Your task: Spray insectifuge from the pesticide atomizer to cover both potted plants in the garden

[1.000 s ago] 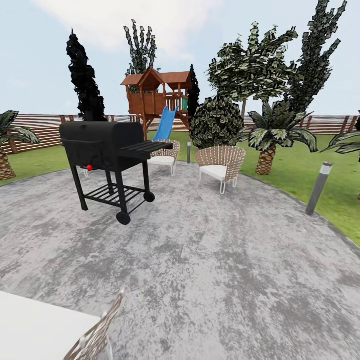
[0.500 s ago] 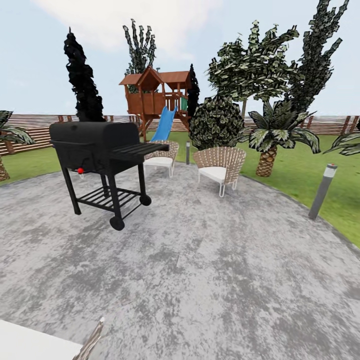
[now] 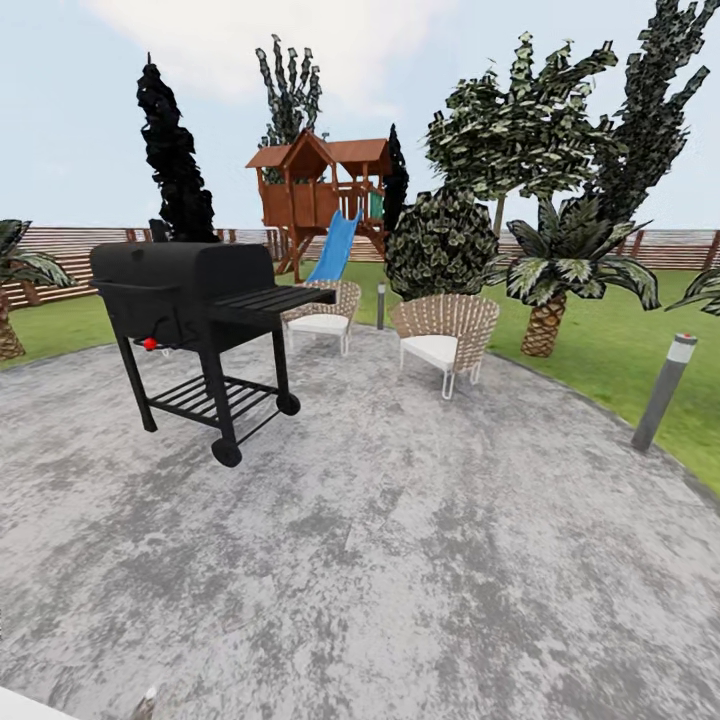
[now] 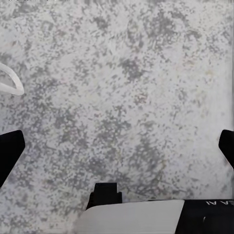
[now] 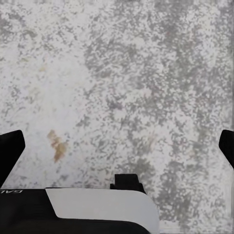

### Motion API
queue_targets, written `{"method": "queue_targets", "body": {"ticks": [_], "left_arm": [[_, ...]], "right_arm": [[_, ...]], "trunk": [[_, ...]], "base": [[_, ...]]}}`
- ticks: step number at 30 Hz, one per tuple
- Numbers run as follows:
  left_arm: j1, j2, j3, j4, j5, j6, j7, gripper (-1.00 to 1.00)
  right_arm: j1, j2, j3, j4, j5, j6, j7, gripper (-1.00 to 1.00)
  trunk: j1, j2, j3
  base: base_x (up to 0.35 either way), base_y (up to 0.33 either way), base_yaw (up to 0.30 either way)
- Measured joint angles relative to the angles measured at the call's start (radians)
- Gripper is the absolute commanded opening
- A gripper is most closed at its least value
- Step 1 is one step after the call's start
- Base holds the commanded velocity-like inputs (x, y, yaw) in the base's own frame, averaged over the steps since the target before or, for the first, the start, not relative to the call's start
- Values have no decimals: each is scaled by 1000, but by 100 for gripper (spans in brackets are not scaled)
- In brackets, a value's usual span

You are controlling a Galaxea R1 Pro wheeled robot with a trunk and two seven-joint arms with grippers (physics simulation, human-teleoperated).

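Far left: I see a black barrel grill on a wheeled stand [image 3: 195,325] on the round grey mottled paved patio [image 3: 400,560].
Left gripper [image 4: 117,151]: fingertips [image 4: 9,153] spread wide, nothing between them, grey paving below.
Middle: brown wooden playhouse with a blue slide [image 3: 320,205], two wicker chairs with white cushions [image 3: 445,335].
Right gripper [image 5: 117,151]: spread equally wide, also holding nothing.
Far right: grey bollard lamp with a red dot [image 3: 665,390] by the green lawn [image 3: 600,350].
Sprayer and potted plants: I can't find them here.
Driving well: I'd turn slowly, scan lawn edges, arms tucked clear of the grill.
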Motion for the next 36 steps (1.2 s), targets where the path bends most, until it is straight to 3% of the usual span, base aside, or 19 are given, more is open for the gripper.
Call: {"method": "queue_targets", "body": {"ticks": [8,19,36], "left_arm": [[1,0,0,-2,0,0,-1,100],[1,0,1,-2,1,0,-2,100],[-3,0,2,-5,3,0,-4,100]], "right_arm": [[1,0,0,0,-1,0,1,100],[0,-1,0,0,-1,0,1,100],[1,-1,-17,-5,-1,0,0,100]], "trunk": [[0,0,-8],[0,0,-11],[65,-119,-55]], "base": [[24,-21,202],[0,0,26],[0,0,0]]}}
